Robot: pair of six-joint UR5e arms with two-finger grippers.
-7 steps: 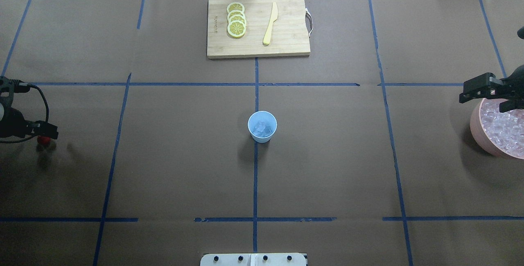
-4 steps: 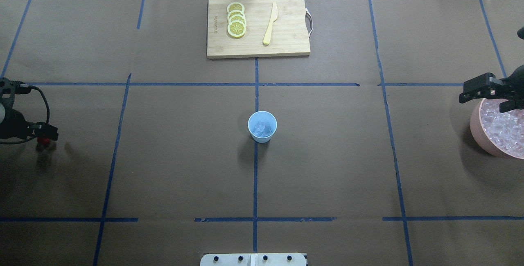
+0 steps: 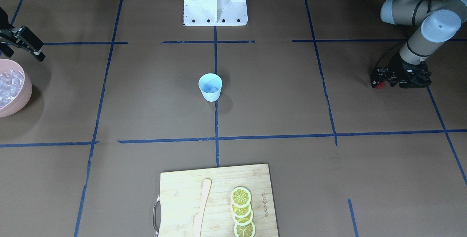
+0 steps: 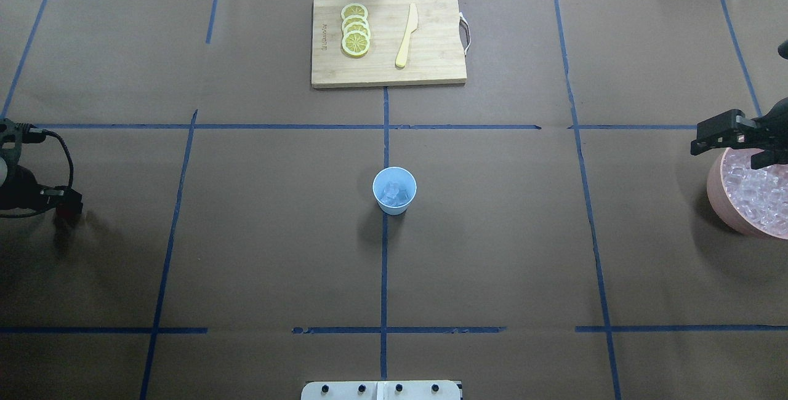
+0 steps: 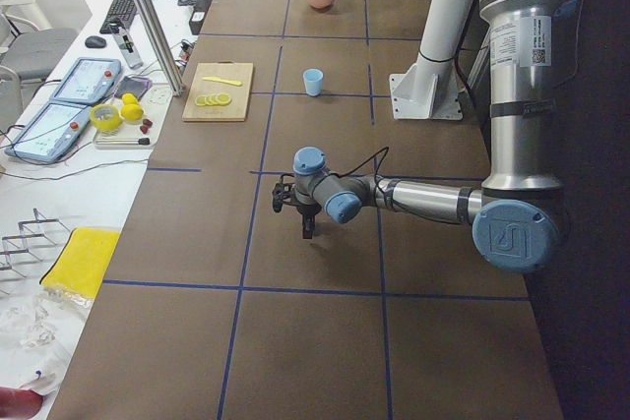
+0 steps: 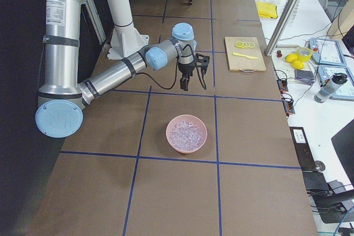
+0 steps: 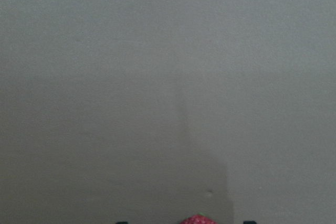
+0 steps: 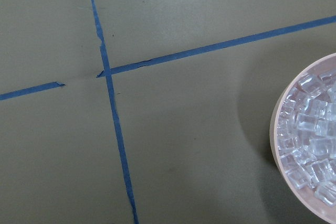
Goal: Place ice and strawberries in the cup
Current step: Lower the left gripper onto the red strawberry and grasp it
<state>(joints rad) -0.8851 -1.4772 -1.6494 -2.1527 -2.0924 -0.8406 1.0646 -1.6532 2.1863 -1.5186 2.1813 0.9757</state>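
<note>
The light blue cup (image 4: pixel 394 208) stands at the table's middle with a few ice cubes (image 4: pixel 394 192) inside; it also shows in the front view (image 3: pixel 210 93). A small red strawberry (image 3: pixel 380 85) lies on the table at the far left. My left gripper (image 4: pixel 64 203) is low over it, open, with the berry (image 7: pixel 199 219) between the fingertips. In the overhead view the berry is hidden under the gripper. My right gripper (image 4: pixel 725 152) is open and empty, high near the pink bowl (image 4: pixel 714 194) full of ice (image 4: pixel 754 194).
A wooden cutting board (image 4: pixel 431 68) with several lemon slices (image 4: pixel 356 29) and a yellow knife (image 4: pixel 407 36) lies at the table's far middle. The robot's white base (image 3: pixel 215 0) stands at the near edge. Blue tape lines cross the brown table cover.
My left gripper has shifted slightly left and down over the strawberry, which no longer shows in the overhead view. The right gripper, cup and bowl have not moved.
</note>
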